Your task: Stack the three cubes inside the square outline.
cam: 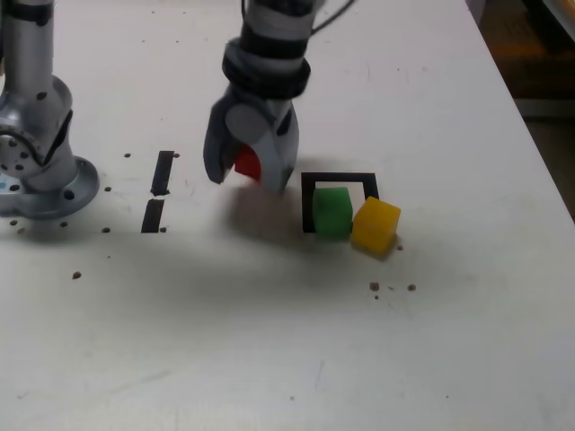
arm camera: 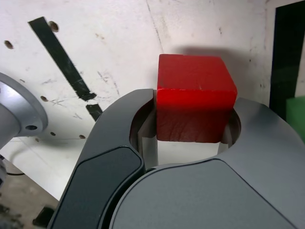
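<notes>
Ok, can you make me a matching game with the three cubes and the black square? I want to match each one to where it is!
Things:
1. red cube
2. green cube
3. yellow cube
4. square outline

Places:
A. on the table, just outside the frame, touching the green one
B. held in the end effector, off the table
C. marked on the table around the green one
D. sitting inside the black frame

Pairs: 1-B, 2-D, 3-A, 4-C
</notes>
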You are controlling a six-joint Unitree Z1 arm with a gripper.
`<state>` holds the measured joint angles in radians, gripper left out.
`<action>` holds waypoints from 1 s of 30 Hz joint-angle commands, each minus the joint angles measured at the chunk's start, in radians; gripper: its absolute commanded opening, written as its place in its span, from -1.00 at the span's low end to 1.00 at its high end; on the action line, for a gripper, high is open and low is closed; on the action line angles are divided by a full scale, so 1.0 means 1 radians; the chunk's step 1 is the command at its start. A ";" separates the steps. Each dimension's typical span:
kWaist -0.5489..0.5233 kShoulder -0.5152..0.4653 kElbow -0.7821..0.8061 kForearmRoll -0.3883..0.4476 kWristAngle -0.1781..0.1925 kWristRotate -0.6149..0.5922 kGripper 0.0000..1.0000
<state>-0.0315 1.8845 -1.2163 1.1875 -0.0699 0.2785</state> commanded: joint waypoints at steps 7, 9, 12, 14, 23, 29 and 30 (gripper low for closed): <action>-0.002 0.069 -0.022 -0.025 -0.026 0.003 -0.66; -0.009 0.082 -0.033 -0.033 -0.029 0.004 -0.66; -0.026 0.095 -0.055 -0.045 -0.033 0.004 -0.66; -0.040 0.103 -0.073 -0.051 -0.037 0.004 -0.66; -0.107 0.130 -0.150 -0.082 -0.042 0.003 -0.66; -0.131 0.137 -0.191 -0.096 -0.042 0.010 -0.66; -0.134 0.138 -0.197 -0.098 -0.042 0.013 -0.66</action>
<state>-0.1617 2.0198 -1.4060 1.0910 -0.1102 0.2894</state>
